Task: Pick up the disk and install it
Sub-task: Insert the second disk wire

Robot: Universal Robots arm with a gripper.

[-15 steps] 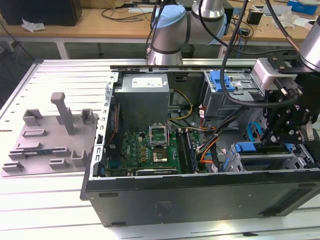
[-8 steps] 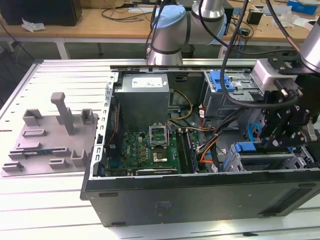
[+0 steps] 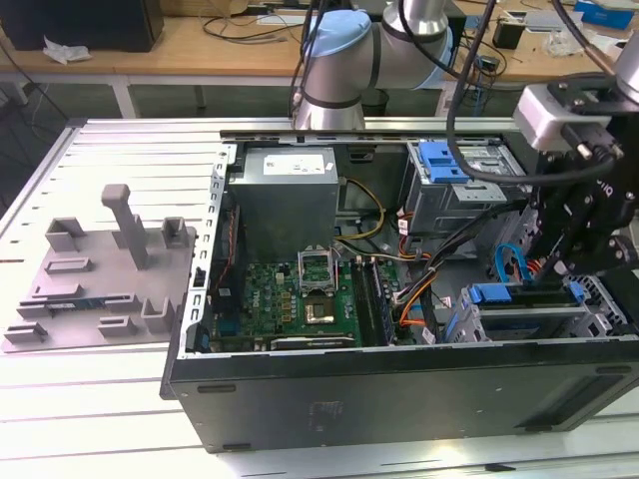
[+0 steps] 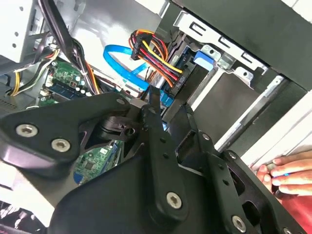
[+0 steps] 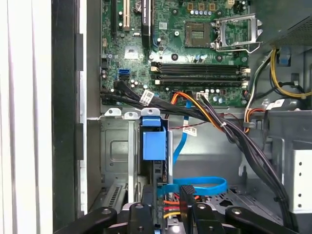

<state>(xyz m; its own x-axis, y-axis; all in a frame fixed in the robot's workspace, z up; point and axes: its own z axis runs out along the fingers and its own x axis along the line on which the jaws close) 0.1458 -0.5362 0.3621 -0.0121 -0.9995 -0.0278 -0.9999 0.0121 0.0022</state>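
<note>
Wooden benches with cables run along the back of the exterior view, behind a ribbed metal table [image 3: 110,150]. On the table lie one open computer case [image 3: 399,389] and one grey fixture plate [image 3: 100,274] with upright posts, close beside the case at the exterior view's left. Inside the case sit one green motherboard [image 3: 300,299], one grey power supply [image 3: 285,195] and one drive cage [image 3: 454,185] with a blue latch. One arm [image 3: 344,50] reaches from the back over the case and bends down at the exterior view's right, its black gripper [image 3: 559,269] lowered into the case's corner. The disk [image 3: 524,309], blue-framed, stands on edge in the bay there, just below the gripper; I cannot tell whether they touch.

In the second wrist view, the gripper's black linkage bars [image 4: 161,161] converge beside a bundle of red, yellow and black wires [image 4: 153,58] and one blue flat cable [image 4: 122,61]. A person's fingers [image 4: 287,175] show beyond the case edge.

In the first wrist view, the motherboard [image 5: 185,53] lies beyond with its empty processor socket and four memory slots. The disk's blue frame tab [image 5: 153,144] stands upright in the bay, and the fingers [image 5: 187,214] sit on either side of the disk's edge by its plugged-in cables. Whether they clamp it or stand free I cannot tell. No writing is legible.
</note>
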